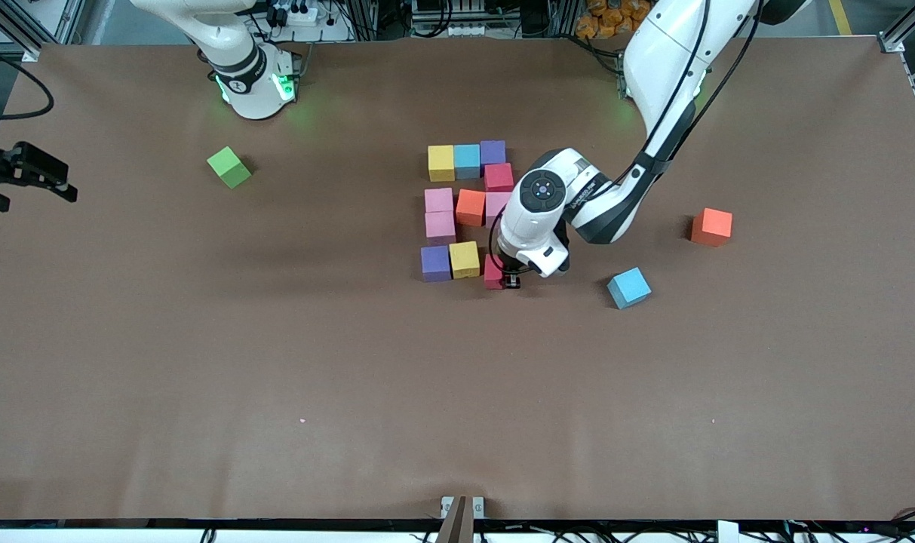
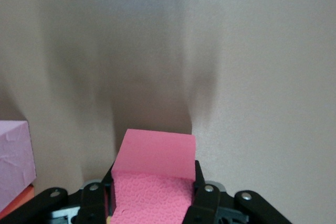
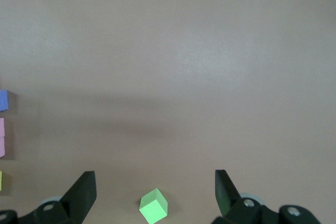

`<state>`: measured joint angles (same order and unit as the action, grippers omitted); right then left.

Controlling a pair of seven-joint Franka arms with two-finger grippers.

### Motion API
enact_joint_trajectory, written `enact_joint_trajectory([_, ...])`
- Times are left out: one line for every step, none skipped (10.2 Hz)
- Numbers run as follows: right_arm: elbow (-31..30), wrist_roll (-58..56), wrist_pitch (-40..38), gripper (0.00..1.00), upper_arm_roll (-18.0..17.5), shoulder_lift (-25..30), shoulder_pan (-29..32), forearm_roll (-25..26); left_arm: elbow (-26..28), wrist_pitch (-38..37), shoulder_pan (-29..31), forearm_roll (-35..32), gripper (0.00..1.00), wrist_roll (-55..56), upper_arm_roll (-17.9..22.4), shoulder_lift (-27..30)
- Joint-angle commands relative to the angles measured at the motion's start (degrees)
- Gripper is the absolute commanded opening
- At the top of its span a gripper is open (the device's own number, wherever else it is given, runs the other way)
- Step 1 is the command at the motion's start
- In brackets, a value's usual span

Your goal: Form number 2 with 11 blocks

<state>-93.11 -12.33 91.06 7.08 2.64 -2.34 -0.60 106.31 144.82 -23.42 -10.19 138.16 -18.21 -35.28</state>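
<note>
- We see the right tool [image 1: 19, 177] at the right arm's end of the desk [image 1: 276, 362], released with fingers spread wide, nothing in it, moving.
- Green cube [image 1: 229, 167] sits alone on the desk, toward the right arm's end; the right wrist view shows it between that tool's spread fingers [image 3: 83, 195], lower down, not touched.
- The number 2 [image 1: 465, 211] lies mid-desk, nearly complete.
- Farthest row: yellow block [image 1: 440, 162], light blue block [image 1: 467, 160], purple block [image 1: 492, 152].
- Next row: red block [image 1: 498, 177] under the purple one.
- Middle row: pink block [image 1: 438, 200], orange block [image 1: 470, 207], another pink block [image 1: 496, 205], partly hidden by the left arm.
- Fourth row: pink block [image 1: 440, 225].
- Nearest row: purple block [image 1: 435, 263], yellow block [image 1: 464, 259], then a red block [image 1: 493, 273] beside it.
- Left tool [image 1: 511, 283] is clenched on that last red block, down at the desk.
- Spare light blue cube [image 1: 628, 287] and orange cube [image 1: 711, 227] lie toward the left arm's end, apart from the digit.
</note>
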Motion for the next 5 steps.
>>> enact_joint_trajectory([1.69,1.43,0.52,1.00,1.36,0.35,-1.70,1.57,1.53,1.43,-0.84,-1.41,0.33,3.08,0.28,1.09])
enact_joint_trajectory([4.32,1.43,0.61,1.00,1.19,-0.61,-1.79,1.48,1.97,1.43,-0.75,-1.41,0.33,3.08,0.28,1.17])
enact_joint_trajectory([5.48,1.52,0.70,1.00,1.27,-1.75,-1.79,0.87,2.06,1.43,-0.84,-1.41,0.33,3.08,0.28,1.17])
enact_joint_trajectory([6.44,1.52,0.61,1.00,1.27,-2.55,-1.53,0.78,2.23,1.43,-0.84,-1.41,0.33,3.08,0.28,1.17])
enact_joint_trajectory([6.28,1.61,0.61,1.00,1.27,-2.73,-1.27,0.69,2.67,1.52,-0.75,-1.41,0.33,3.08,0.28,1.35])
